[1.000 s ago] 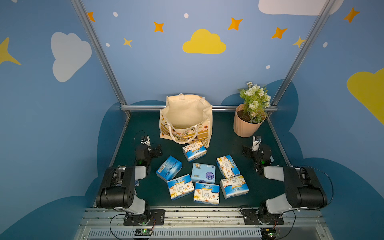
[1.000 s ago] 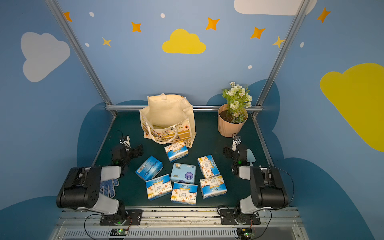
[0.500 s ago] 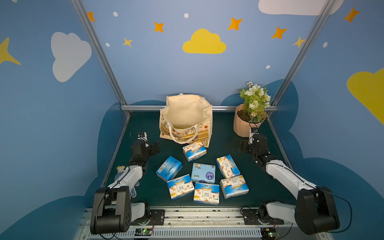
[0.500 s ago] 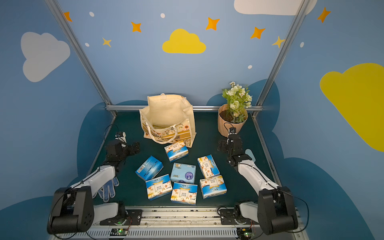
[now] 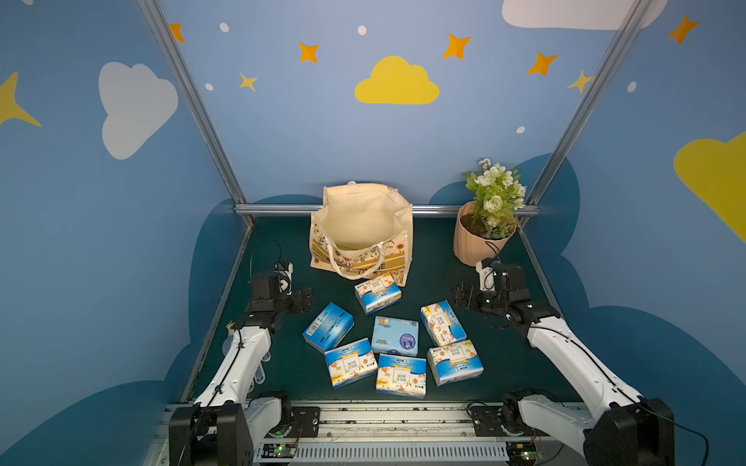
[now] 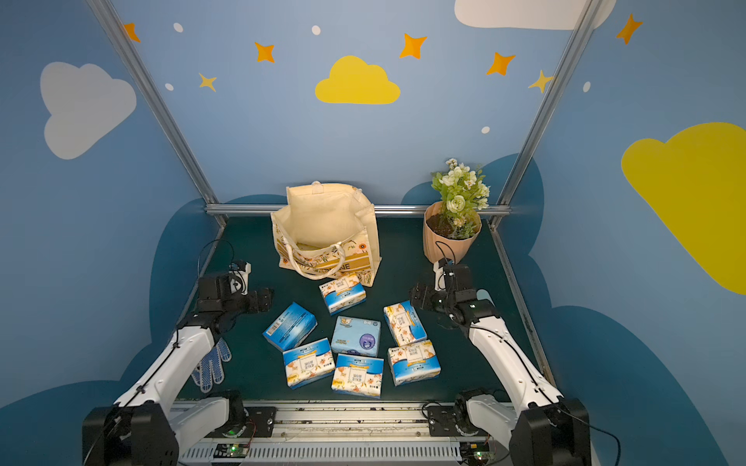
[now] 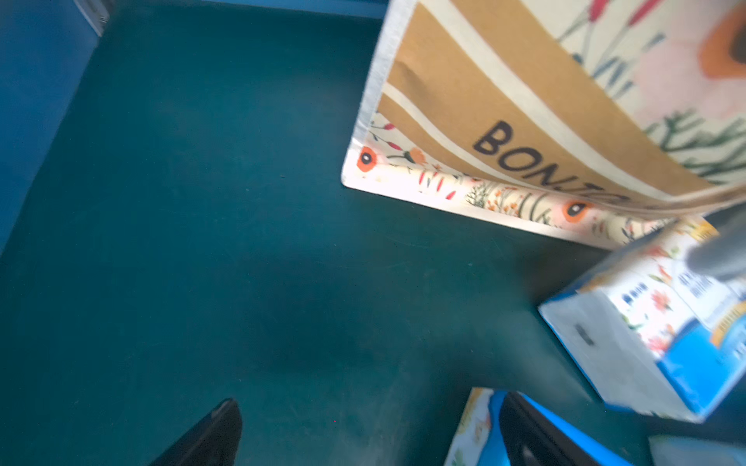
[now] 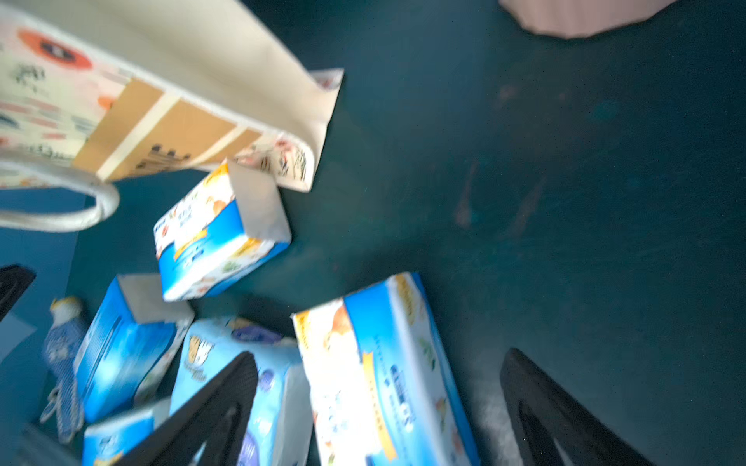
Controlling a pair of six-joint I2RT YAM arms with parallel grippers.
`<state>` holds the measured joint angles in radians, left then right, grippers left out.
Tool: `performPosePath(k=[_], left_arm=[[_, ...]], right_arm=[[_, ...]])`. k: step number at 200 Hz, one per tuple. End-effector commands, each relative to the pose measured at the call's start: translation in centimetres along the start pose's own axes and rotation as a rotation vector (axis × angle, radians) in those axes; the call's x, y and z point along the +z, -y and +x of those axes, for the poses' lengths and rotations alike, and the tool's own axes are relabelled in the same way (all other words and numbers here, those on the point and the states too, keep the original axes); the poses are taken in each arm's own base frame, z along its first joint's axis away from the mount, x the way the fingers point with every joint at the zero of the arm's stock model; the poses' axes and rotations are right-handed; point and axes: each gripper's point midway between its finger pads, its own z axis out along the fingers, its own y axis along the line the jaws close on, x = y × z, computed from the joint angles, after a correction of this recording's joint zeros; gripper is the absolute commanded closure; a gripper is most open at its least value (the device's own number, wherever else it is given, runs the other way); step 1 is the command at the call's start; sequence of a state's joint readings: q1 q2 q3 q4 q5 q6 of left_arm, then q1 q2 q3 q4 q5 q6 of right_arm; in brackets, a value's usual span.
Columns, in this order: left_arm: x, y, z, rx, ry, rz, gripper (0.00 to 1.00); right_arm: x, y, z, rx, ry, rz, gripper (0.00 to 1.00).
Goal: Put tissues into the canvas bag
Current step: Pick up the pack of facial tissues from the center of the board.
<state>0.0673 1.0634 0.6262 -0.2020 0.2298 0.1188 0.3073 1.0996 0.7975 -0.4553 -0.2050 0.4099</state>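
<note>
both top views: canvas bag (image 5: 363, 226) upright, mouth up; tissues (image 5: 395, 341) flat, askew

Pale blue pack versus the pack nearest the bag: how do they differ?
The pale blue pack is plain, with a purple round emblem; the pack nearest the bag is blue-and-white with orange flowers. The pale blue pack lies mid-cluster; the other lies beside the bag's front. Both lie flat.

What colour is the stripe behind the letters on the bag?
The stripe is mustard brown, edged by cream lines. It shows best in the left wrist view.
</note>
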Motion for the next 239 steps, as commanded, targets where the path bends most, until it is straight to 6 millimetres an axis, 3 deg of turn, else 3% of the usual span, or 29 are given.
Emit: performPosePath(k=[1,65,116,169,193,208,239], left_arm=[[-0.7,1.3,1.1,0.037,-0.064,0.076,0.00],[-1.2,2.8,1.1,0.054,-0.103,0.155,0.00],[-2.1,4.0,1.9,0.108,-0.144,0.224,0.00],[-4.2,6.0,3.3,0.217,-0.209,0.337,0.00],[-5.8,7.5,4.3,0.335,-0.258,0.425,0.00],[-6.2,7.3,4.5,0.402,-0.292,0.395,0.00],[-7.0,8.2,5.1,0.420,-0.390,0.407,0.00]], right_arm=[[-0.8,-1.1,2.3,-0.039,-0.113,0.015,0.05],[1.0,0.0,5.2,-0.215,-0.216,0.215,0.05],[2.6,-0.8,5.9,-0.261,-0.246,0.211,0.05],[0.3,-2.4,5.1,-0.262,-0.220,0.191,0.05],[-0.6,-2.5,4.8,-0.249,-0.205,0.195,0.05],[-1.1,-2.3,4.4,-0.232,-0.184,0.211,0.05],[-1.7,-2.1,3.7,-0.202,-0.148,0.223,0.05]])
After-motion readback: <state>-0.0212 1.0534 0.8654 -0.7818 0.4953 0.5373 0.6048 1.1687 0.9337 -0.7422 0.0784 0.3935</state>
